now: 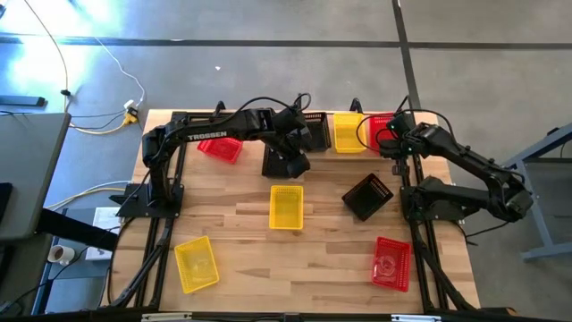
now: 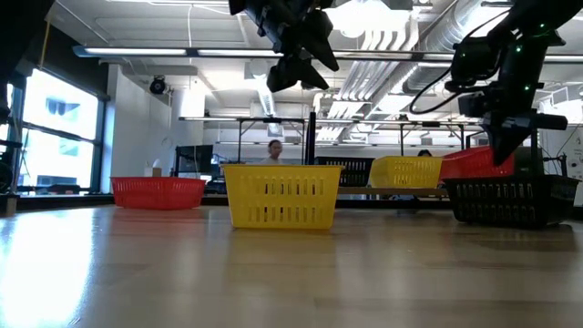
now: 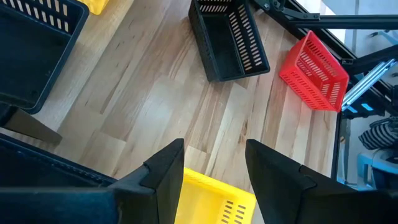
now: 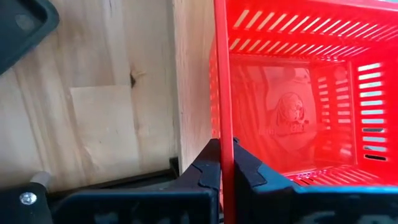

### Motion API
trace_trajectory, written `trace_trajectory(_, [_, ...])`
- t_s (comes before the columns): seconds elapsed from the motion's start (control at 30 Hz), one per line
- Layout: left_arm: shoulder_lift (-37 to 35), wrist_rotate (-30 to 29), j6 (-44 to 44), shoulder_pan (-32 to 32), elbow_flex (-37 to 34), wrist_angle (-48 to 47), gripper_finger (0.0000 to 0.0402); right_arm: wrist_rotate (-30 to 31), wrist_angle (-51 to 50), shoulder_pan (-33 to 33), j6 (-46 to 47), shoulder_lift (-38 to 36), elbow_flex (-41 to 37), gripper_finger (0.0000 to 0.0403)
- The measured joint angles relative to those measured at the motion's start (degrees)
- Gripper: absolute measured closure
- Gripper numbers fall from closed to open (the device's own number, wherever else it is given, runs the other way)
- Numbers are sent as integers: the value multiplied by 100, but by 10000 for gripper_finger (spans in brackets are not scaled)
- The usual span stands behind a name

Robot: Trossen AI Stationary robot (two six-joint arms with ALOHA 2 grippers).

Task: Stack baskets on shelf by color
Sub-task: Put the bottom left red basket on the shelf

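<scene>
- The right tool (image 4: 225,171) is pressed together on the thin side wall of a red basket (image 4: 298,93). In the high view this basket (image 1: 382,131) sits at the top right of the table, at the right end of the shelf (image 1: 315,117).
- The left tool (image 3: 214,171) is spread and holds nothing. In the high view it (image 1: 298,163) hangs at the top centre, just in front of the shelf, above a black basket (image 1: 279,161).
- On the shelf, a yellow basket (image 1: 349,131) stands in the middle place, touching the red one on its right, and another black basket (image 1: 316,128) is at the left place.
- On the wooden table (image 1: 331,241), a yellow basket (image 1: 286,207) lies in the centre of the frame, and a tilted black basket (image 1: 367,196) lies to the right of it.
- A red basket (image 1: 220,148) lies at the upper left, under the left arm.
- One more yellow basket (image 1: 197,264) is at the lower left, and one more red basket (image 1: 391,263) at the lower right.
- In the low view, a person (image 2: 274,151) shows far behind the table.
</scene>
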Motion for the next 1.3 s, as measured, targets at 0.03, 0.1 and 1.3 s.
trace_trajectory(0.03, [0, 0, 0, 0, 2, 0, 241, 23, 0, 0, 16, 1, 0, 402])
trace_trajectory(0.1, [0, 0, 0, 0, 1, 0, 241, 51, 0, 0, 57, 2, 0, 402])
trace_trajectory(1.3, [0, 0, -124, 0, 1, 0, 241, 25, 39, 2, -387, 2, 2, 402])
